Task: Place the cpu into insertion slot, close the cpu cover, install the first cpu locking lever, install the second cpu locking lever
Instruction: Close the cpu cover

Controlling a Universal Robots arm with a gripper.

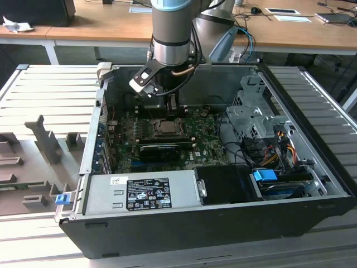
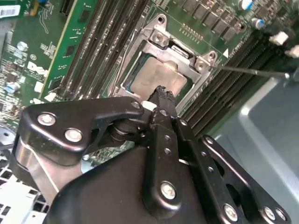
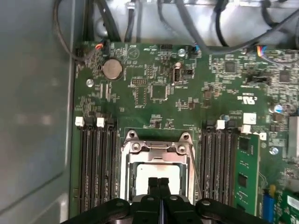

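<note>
The cpu (image 2: 159, 74) lies in the socket on the green motherboard (image 3: 159, 88), its pale metal top showing through the window of the cpu cover (image 2: 154, 44). The cover lies flat around it in both wrist views, cpu (image 3: 156, 171) and cover (image 3: 156, 148). My gripper (image 2: 161, 95) hangs just above the chip's near edge, fingers pressed together with nothing between them. A thin locking lever rod (image 2: 247, 71) sticks out from the socket's corner, away from the frame; a second lever (image 3: 195, 172) runs beside the socket. In the exterior view my gripper (image 1: 170, 107) is over the socket (image 1: 165, 127).
Memory slots (image 3: 96, 163) flank the socket on both sides. The open case has a grey wall (image 3: 32, 116), a power supply (image 1: 145, 192) at the front, a drive cage (image 1: 254, 120) with cables on the exterior view's right, and a black card (image 1: 162, 149) near the socket.
</note>
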